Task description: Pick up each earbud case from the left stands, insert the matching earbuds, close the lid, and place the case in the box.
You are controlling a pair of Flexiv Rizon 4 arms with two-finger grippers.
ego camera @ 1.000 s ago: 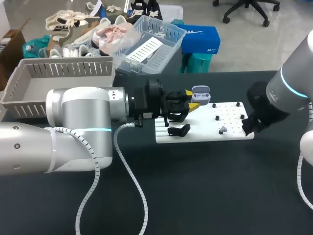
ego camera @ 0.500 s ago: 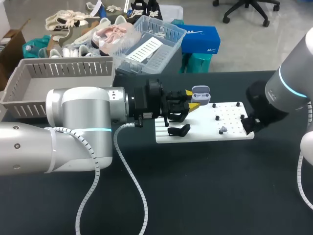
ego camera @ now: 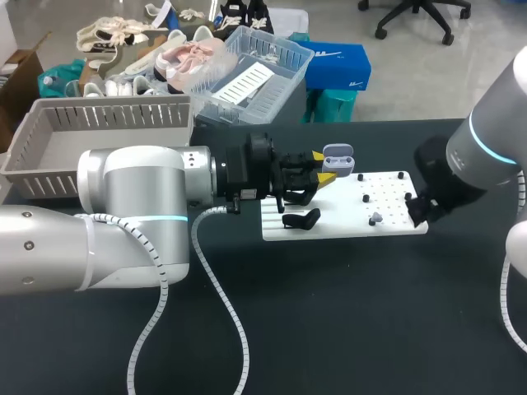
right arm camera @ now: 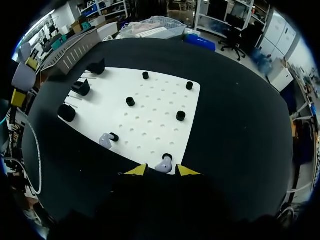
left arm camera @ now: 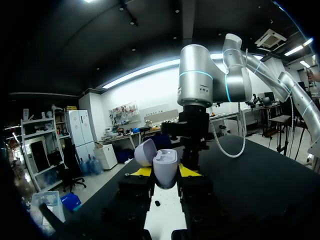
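My left gripper (ego camera: 328,167) is shut on a lavender earbud case (ego camera: 338,155) and holds it above the far left part of the white board (ego camera: 346,224). The case (left arm camera: 165,169) sits upright between the yellow tips of the left gripper (left arm camera: 165,173), its lid (left arm camera: 145,152) swung open. My right gripper (right arm camera: 161,170) is at the board's near right edge, closed, with one lavender earbud (right arm camera: 164,165) between its tips by a black peg. A second earbud (right arm camera: 105,141) lies further along the board (right arm camera: 150,107); it also shows as the earbud (ego camera: 375,218) in the head view.
Black stands (right arm camera: 80,87) line the board's left side, one black stand (ego camera: 301,219) under the left gripper. Small black pegs (right arm camera: 130,101) dot the board. A grey slatted box (ego camera: 99,136) stands at the table's far left. The dark tabletop (ego camera: 346,313) lies in front.
The right gripper has closed very slightly at the board's edge. The left arm and the case have kept still.
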